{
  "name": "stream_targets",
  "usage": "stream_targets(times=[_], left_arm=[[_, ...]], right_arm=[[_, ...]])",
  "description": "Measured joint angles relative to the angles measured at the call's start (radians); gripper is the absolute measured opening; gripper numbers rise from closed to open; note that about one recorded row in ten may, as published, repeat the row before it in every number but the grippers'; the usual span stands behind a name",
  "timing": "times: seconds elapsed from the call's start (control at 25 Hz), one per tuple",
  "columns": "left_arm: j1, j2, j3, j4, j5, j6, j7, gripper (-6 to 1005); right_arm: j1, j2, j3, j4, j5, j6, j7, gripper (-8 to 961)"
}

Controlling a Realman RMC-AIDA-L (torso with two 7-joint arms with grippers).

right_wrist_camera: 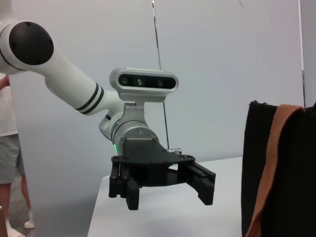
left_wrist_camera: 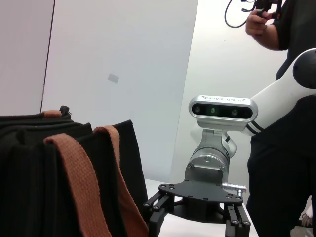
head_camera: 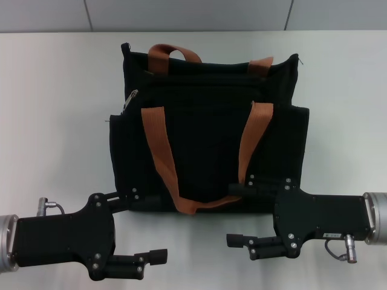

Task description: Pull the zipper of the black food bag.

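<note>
Reaching for the zipper (head_camera: 130,98) falls to the left gripper (head_camera: 142,226), the nearer one.

Bag (head_camera: 208,130) stands upright mid-worktop (head_camera: 54,121), its zip track running left to right along the far edge; the silver pull tab sits at the left end, far and slightly left of the left gripper, well apart. Both grippers wait at the near edge, fingers apart, holding nothing: the left by the bag's near-left corner, the right gripper (head_camera: 254,211) by its near-right corner, further from the tab. The pull would likely run rightward.
</note>
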Motion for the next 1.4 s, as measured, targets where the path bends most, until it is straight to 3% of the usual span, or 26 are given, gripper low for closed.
stream_targets(times=[0.76,0.92,1.16,1.24,1.4], left_arm=[[-0.001,0.002,-0.022,0.001,-0.016,0.033,0.003,815],[0.003,0.003,-0.058,0.001,-0.094,0.087,0.033,812],[0.036,0.010,-0.070,-0.001,-0.369,0.099,0.043,807],[0.045,0.019,-0.075,0.002,-0.438,0.085,0.043,805],[0.029,0.069,-0.090,0.007,-0.465,-0.008,0.034,801]], right_arm=[[-0.001,0.000,0.000,0.000,0.000,-0.001,-0.001,815],[-0.002,0.000,0.000,0.000,0.000,-0.002,-0.002,814],[-0.004,0.000,0.000,0.000,0.000,-0.001,-0.006,814],[-0.005,0.000,0.001,0.000,0.000,-0.001,-0.008,814],[-0.007,0.000,0.002,0.000,0.000,-0.001,-0.010,814]])
